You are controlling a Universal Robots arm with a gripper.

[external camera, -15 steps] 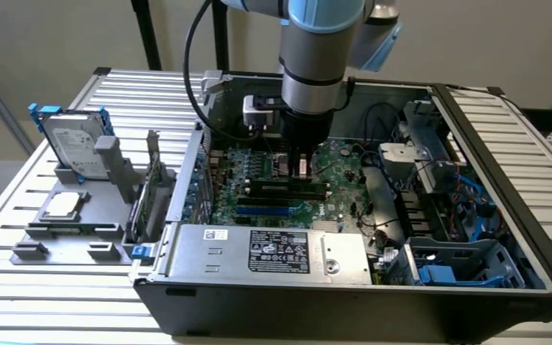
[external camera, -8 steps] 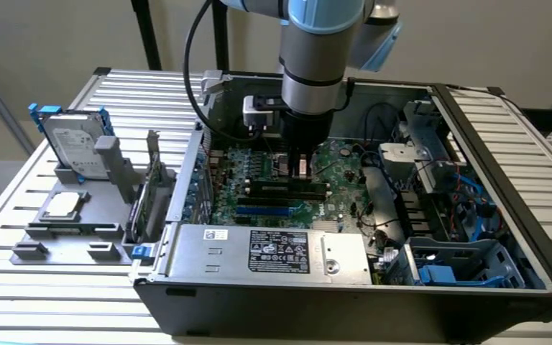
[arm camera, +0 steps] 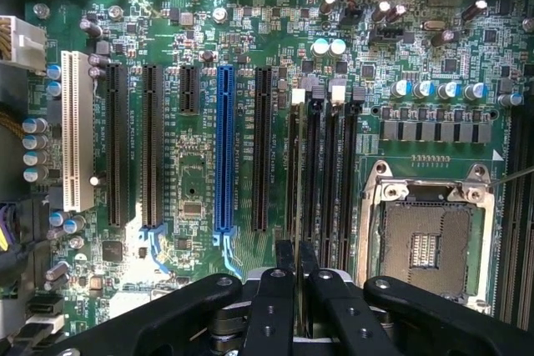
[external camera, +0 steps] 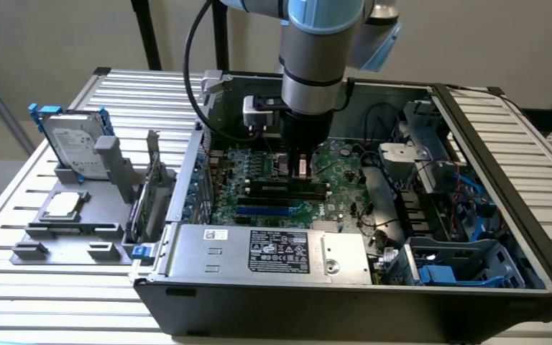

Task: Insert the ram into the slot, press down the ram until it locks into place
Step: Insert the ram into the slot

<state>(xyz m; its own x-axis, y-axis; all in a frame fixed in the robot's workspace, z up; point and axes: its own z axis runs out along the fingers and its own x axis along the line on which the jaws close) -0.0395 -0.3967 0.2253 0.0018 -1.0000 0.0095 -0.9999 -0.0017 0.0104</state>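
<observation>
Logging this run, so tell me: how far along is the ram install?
Done: the gripper has picked up the ram, seen edge-on. In hand: it holds the ram lined up along a black slot near the CPU socket. Left: pressing it home; no locked seating shows.

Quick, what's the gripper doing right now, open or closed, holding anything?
Gripper: closed, holding the ram by its edge.

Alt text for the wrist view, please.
The tool grips the ram edge-on, lined up over the row of black memory slots beside the empty CPU socket. Around them lies the green motherboard, with a blue slot between black expansion slots.
</observation>
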